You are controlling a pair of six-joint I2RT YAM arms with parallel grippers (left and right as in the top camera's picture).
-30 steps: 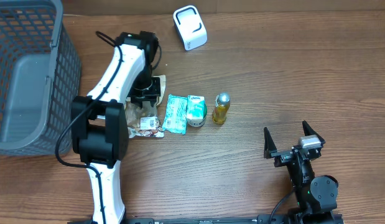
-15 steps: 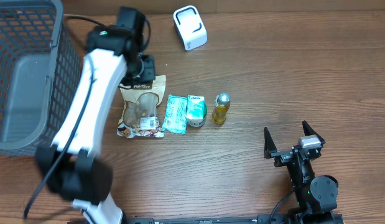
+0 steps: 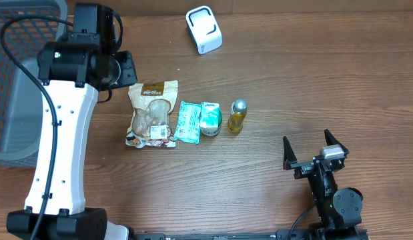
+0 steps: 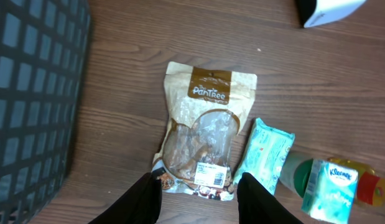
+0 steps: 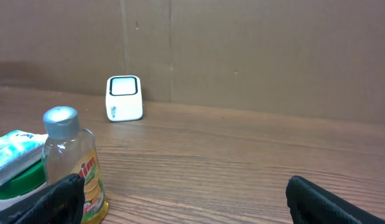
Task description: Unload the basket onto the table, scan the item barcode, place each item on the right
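The snack pouch [image 3: 153, 113] [image 4: 204, 124] lies flat on the bench [image 3: 293, 80], left of centre, printed face up; its long axis runs from the far edge toward the robot's side, only slightly tilted; the brown name band points to the far edge and the white label [image 4: 211, 174] sits at the near end; whether that label carries the barcode is too small to tell; just beside its right edge lies a teal wipes packet [image 3: 188, 122], lengthwise the same way; next comes a small tissue pack [image 3: 210, 117], then a bottle [image 3: 237, 116] [image 5: 71, 162] of yellow liquid standing upright; the white scanner [image 3: 203, 29] [image 5: 124, 98] stands well apart, near the far edge; a grey basket [image 3: 6, 53] fills the left end; the left jaws hover high up by the pouch's far end, fingers [image 4: 142, 199] spread with nothing between them; the right jaws, spread wide and empty, sit low at the near right, fingers [image 5: 61, 199] apart
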